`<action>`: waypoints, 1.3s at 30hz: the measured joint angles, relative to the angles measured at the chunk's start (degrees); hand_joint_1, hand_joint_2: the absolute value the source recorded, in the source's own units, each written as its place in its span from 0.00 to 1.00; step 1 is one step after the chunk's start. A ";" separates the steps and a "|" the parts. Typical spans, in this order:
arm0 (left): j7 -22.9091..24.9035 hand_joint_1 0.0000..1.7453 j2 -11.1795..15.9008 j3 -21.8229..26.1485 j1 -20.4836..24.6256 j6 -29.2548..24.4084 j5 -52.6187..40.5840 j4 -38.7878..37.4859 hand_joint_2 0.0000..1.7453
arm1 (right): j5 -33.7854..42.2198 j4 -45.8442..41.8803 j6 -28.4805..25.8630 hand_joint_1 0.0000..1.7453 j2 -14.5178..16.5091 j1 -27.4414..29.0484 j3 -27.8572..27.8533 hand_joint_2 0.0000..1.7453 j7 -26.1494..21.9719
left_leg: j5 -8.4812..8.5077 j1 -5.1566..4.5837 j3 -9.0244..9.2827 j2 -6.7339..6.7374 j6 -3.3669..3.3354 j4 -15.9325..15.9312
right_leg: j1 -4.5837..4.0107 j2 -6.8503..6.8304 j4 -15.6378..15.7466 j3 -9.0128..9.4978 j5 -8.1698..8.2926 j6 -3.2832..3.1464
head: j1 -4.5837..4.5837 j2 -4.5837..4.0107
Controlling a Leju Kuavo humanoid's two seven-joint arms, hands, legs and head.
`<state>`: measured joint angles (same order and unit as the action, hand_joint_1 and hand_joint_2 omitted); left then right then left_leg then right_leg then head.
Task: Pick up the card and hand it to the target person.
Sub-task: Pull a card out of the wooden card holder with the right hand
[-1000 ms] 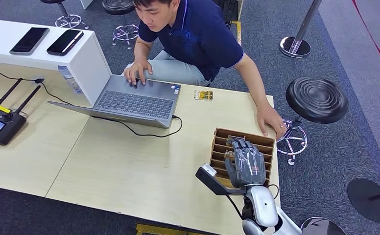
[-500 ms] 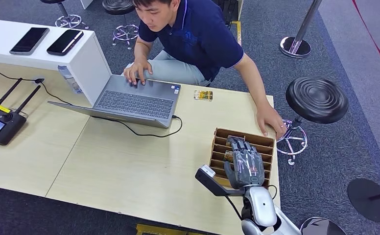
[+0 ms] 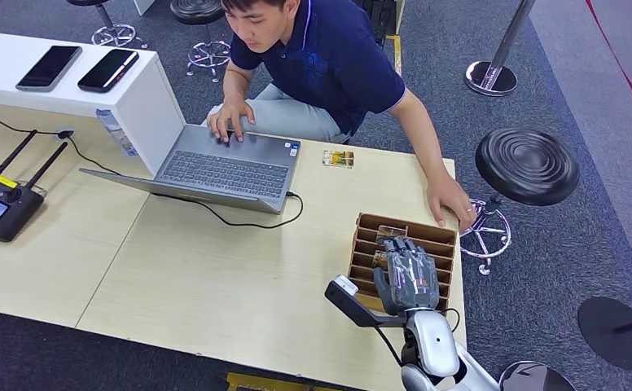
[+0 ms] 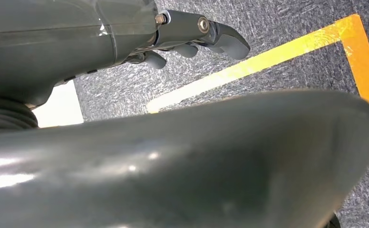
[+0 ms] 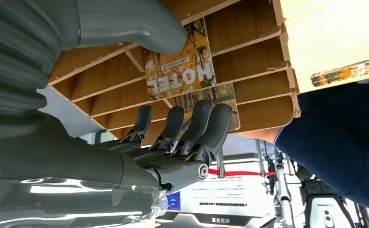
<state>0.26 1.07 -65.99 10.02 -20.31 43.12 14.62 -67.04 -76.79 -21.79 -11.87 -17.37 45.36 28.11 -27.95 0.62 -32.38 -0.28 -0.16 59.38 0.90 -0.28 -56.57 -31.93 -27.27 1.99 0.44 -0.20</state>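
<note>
Right wrist view shows the right hand over the wooden rack, thumb lying on a "HOTEL" card standing in a slot, fingers extended beyond it; whether it pinches the card, I cannot tell. Head view shows the rack on the surface, the person beyond. Left hand hangs over floor, holding nothing, fingers loosely apart.

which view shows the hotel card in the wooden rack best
The right wrist view: the card sits close up in the wooden rack, print readable, with the right hand right at it. The head view shows just a small sliver of it beside the hand. The left wrist view looks at carpet.
</note>
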 joint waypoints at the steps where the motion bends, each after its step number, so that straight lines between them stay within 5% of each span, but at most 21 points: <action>1: 0.00 0.00 0.00 0.00 0.00 0.00 0.00 0.00 0.00 | 0.00 0.06 0.00 0.45 0.00 0.00 0.01 1.00 0.00 | 0.00 0.00 0.00 0.00 0.00 0.00 | 0.00 0.00 0.00 0.00 0.00 0.00 | 0.00 0.00; 15: 0.00 0.00 0.00 0.00 0.00 0.00 0.00 0.00 0.00 | 0.00 0.43 -0.04 0.51 0.00 -0.04 0.73 1.00 0.02 | 0.00 0.00 0.00 0.00 0.00 0.00 | 0.00 0.00 0.00 0.00 0.00 0.00 | 0.00 0.00; 21: 0.00 0.00 0.00 0.00 0.00 0.00 0.00 0.00 0.00 | -0.02 0.50 -0.19 0.77 0.02 -0.22 0.95 1.00 0.04 | 0.00 0.00 0.01 0.00 0.00 0.00 | 0.00 0.00 0.00 0.00 0.00 0.00 | 0.00 0.00; 39: -0.09 0.00 0.00 0.00 -0.04 -0.01 -0.20 0.00 0.00 | -0.09 0.55 -0.81 0.84 0.01 -0.50 1.57 1.00 0.14 | 0.00 0.00 0.02 0.00 0.00 0.00 | 0.00 0.00 0.00 0.01 0.00 0.00 | 0.00 0.00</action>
<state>0.17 1.07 -65.99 9.99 -20.31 42.93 14.62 -67.12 -76.24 -22.60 -11.86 -17.87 46.93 28.25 -27.95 0.62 -32.36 -0.28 -0.16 59.38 0.90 -0.28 -56.57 -31.93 -27.27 1.99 0.44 -0.20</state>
